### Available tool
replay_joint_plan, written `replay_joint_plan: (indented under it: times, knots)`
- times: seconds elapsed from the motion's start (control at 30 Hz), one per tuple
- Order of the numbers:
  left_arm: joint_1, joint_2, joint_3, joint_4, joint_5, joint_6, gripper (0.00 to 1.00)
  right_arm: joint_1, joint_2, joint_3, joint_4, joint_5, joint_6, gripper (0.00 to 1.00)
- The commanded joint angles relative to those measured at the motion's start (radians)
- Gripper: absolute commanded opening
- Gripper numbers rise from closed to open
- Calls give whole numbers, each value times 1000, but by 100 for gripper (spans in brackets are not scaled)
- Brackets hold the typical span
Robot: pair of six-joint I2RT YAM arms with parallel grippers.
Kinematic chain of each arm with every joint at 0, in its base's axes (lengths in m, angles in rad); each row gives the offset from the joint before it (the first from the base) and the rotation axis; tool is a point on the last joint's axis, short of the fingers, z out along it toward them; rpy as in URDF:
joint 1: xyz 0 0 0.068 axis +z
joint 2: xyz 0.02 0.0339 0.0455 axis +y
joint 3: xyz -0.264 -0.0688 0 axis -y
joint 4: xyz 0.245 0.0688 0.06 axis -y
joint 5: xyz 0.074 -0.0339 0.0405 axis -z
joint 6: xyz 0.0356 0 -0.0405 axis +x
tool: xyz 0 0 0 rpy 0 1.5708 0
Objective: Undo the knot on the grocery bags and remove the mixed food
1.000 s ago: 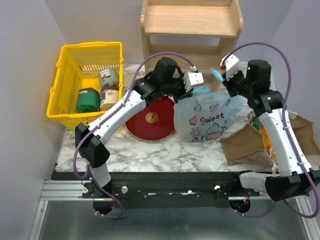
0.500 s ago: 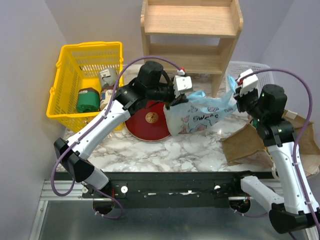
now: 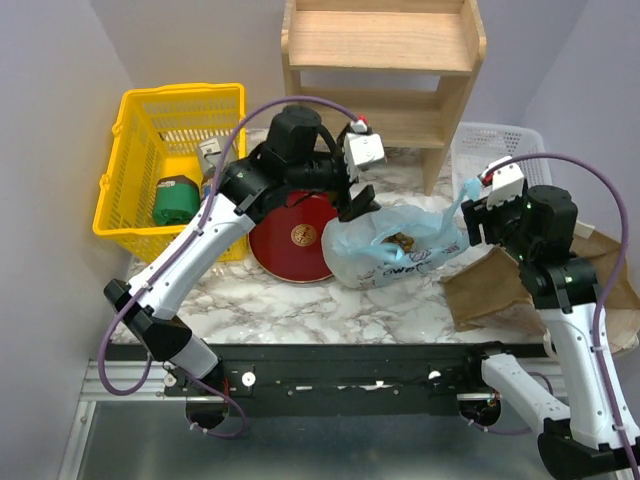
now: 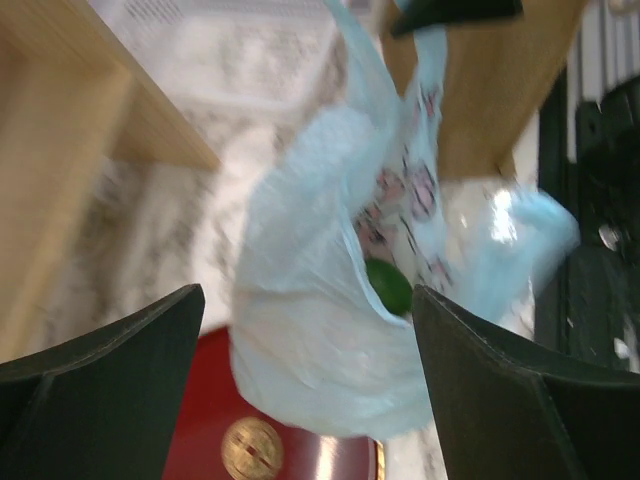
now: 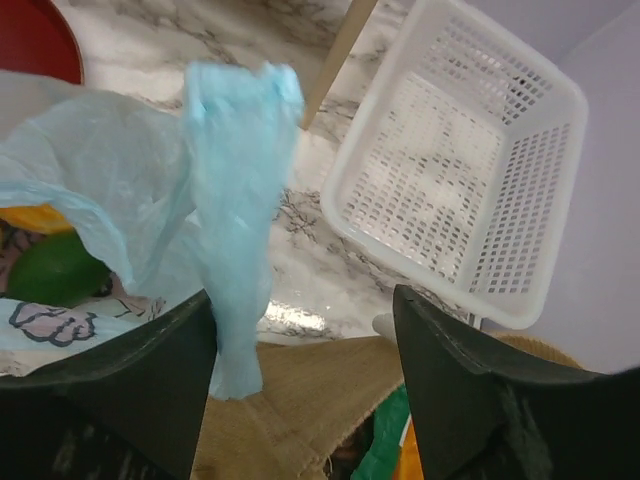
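Note:
The light-blue plastic grocery bag [image 3: 385, 262] lies slumped on the marble table, its mouth gaping and untied. Inside it show a green fruit [image 4: 389, 286] [image 5: 55, 270] and something orange [image 5: 28, 218]. My left gripper [image 3: 357, 206] [image 4: 308, 295] hovers open well above the bag's left side, holding nothing. My right gripper [image 3: 471, 214] [image 5: 303, 295] is open at the bag's right end. One loose bag handle [image 5: 237, 200] stands up against its left finger. The brown paper bag [image 3: 495, 285] [image 5: 300, 400] lies below the right gripper, with a green-and-orange packet [image 5: 390, 452] showing at its mouth.
A red plate [image 3: 295, 240] lies partly under the blue bag's left edge. The yellow basket [image 3: 135, 110] with jars stands at back left. A wooden shelf [image 3: 385, 60] is at the back, and a white mesh tray [image 3: 500, 150] [image 5: 460, 180] at back right.
Both grippers, shut on the blue bag's handles and pulling apart before, have opened. The bag has dropped and slumped on the table with its mouth open.

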Motion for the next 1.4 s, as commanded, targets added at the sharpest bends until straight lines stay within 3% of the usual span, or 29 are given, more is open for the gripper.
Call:
replay_joint_plan:
  times: [0.0, 0.13, 0.33, 0.5, 0.67, 0.83, 0.9, 1.03, 1.13, 1.37]
  knots:
    - [8, 67, 235, 60, -65, -48, 99, 0, -29, 141, -77, -82, 3, 78]
    - [6, 194, 404, 27, -45, -75, 99, 0, -26, 275, -171, -383, -76, 73]
    - [-32, 432, 555, -252, 47, 0, 98, 3, 20, 250, -308, -621, -263, 62]
    - [-80, 420, 405, -303, -88, 100, 97, 41, -15, 206, -321, -713, -377, 45]
    - [-81, 344, 251, -268, -175, 103, 97, 128, -12, 128, -394, -715, -507, 39]
    - [-80, 299, 211, -268, -223, 90, 98, 249, 14, 45, -369, -717, -498, 38]
    - [-80, 302, 199, -266, -229, 88, 98, 305, 42, 5, -337, -703, -469, 38]
    - [-81, 334, 158, -239, -233, 89, 98, 331, 74, -87, -111, -617, -318, 39]
    - [-74, 380, 173, -240, -178, 94, 97, 331, 82, -170, 60, -458, -160, 34]
    - [-75, 460, 200, -222, -114, 80, 96, 331, 51, -256, 155, -278, -35, 35]
